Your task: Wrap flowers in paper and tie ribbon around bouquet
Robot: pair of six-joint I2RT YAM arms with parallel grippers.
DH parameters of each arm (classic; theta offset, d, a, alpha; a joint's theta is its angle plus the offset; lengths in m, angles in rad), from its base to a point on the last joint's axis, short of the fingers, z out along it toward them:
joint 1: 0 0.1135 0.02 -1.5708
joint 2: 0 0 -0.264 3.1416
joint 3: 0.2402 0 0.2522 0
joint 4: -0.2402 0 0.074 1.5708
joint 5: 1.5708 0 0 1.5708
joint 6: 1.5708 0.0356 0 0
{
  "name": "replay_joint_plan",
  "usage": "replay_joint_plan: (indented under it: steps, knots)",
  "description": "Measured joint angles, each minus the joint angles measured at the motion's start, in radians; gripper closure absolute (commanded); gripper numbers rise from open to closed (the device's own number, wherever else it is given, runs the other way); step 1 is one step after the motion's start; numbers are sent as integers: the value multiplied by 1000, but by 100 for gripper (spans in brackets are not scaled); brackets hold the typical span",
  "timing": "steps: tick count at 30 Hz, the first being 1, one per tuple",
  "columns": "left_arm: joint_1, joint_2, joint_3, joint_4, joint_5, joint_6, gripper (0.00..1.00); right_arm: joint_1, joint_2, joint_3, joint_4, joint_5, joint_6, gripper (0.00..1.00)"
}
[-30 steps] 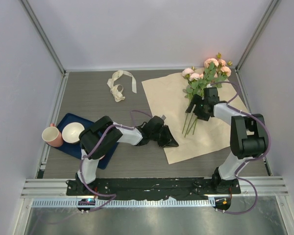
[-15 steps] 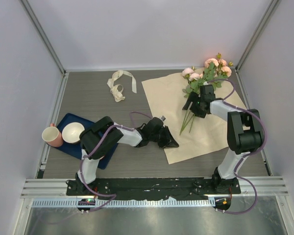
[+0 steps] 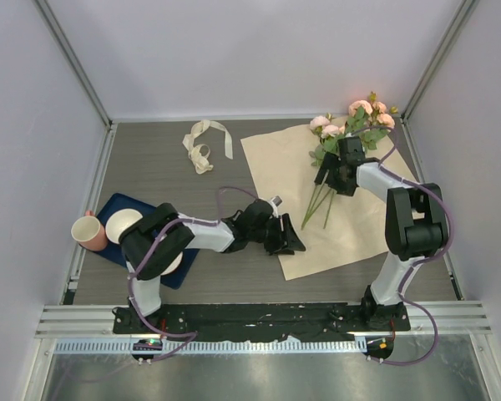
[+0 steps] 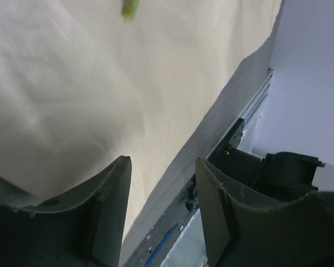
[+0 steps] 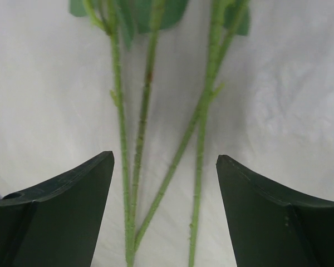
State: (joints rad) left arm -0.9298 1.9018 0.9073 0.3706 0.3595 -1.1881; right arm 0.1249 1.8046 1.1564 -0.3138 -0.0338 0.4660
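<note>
The paper (image 3: 284, 167) lies flat on the table, cream face up. On its far right part lie the flowers (image 3: 363, 117), pink blooms at the far corner and thin green stems (image 3: 317, 205) pointing near-left. My right gripper (image 3: 336, 185) hovers over the stems just below the leaves; in the right wrist view it (image 5: 165, 156) is open with the stems (image 5: 142, 111) lying loose between its fingers. My left gripper (image 3: 294, 244) sits low at the paper's near-left edge; in its wrist view it (image 4: 162, 161) is open and empty over the paper (image 4: 72, 83). The ribbon (image 3: 204, 142) lies curled at the far left.
A dark blue tray (image 3: 115, 251) at the near left holds a white bowl (image 3: 123, 224), and a pink cup (image 3: 88, 232) stands at its left edge. Metal frame posts and white walls bound the table on three sides.
My left jaws have parted at the paper's edge and that arm's elbow has swung left. My right gripper has slid up the stems toward the blooms, and the stem ends have shifted left.
</note>
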Motion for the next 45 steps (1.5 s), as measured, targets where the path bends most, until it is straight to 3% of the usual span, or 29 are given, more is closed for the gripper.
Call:
replay_joint_plan:
  steps: [5,11,16,17,19,24,30,39,42,45]
  knots:
    - [20,-175,-77,-35,23,50,41,18,-87,-27,-120,182,-13,17]
    - [107,-435,-202,-34,53,71,40,142,-367,-119,-243,256,-2,20]
    - [196,-621,-347,-77,53,69,39,556,-579,-229,-303,312,103,23]
    - [211,-665,-374,-98,53,68,38,700,-607,-265,-313,315,129,23]
    - [238,-775,-420,-156,50,66,36,870,-642,-336,-353,344,183,22]
    - [284,-1093,-436,-366,1,87,29,1195,-557,-388,-449,480,275,22]
    - [291,-1290,-431,-565,-64,105,28,1336,-240,-266,-489,639,281,28]
    - [296,-1251,-431,-654,-89,105,28,1338,-93,-214,-550,797,305,55]
    - [298,-1218,-430,-653,-92,105,28,1337,-76,-214,-560,807,310,69]
    - [298,-1177,-424,-652,-90,106,28,1337,-72,-214,-566,815,326,98]
